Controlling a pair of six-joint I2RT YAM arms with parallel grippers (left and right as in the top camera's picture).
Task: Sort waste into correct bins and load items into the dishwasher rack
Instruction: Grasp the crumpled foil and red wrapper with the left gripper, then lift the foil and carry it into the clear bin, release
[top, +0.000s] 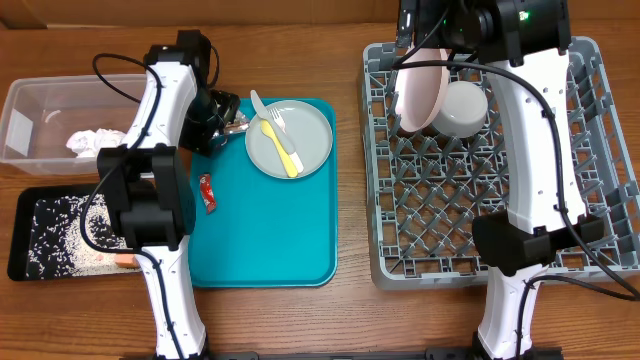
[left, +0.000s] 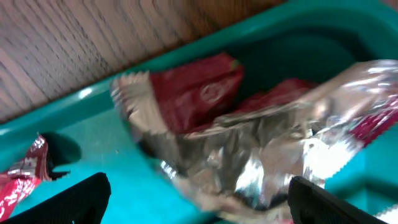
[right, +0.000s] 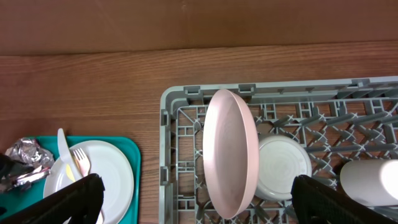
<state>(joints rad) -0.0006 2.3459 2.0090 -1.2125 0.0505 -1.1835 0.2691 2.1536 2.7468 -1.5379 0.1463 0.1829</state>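
My left gripper (left: 199, 205) is open at the far left corner of the teal tray (top: 300, 245), its fingers (left: 74, 202) straddling a crumpled silver foil ball (left: 249, 143) with red wrapper in it. The small red packet (top: 207, 192) lies on the tray nearer the front. A grey-green plate (top: 300, 135) holds a yellow utensil (top: 281, 148) and pale cutlery (top: 260, 103). My right gripper (right: 202, 205) hangs open over the dishwasher rack (top: 590, 150), above an upright pale pink plate (right: 230, 158). A white bowl (right: 283, 167) and a cup (right: 370, 180) sit beside it.
A clear tub (top: 40, 100) at far left holds a crumpled white napkin (top: 92, 142). In front of it a black tray (top: 20, 235) holds rice grains (top: 55, 235) and an orange cube (top: 125, 262). Bare wooden table lies between teal tray and rack.
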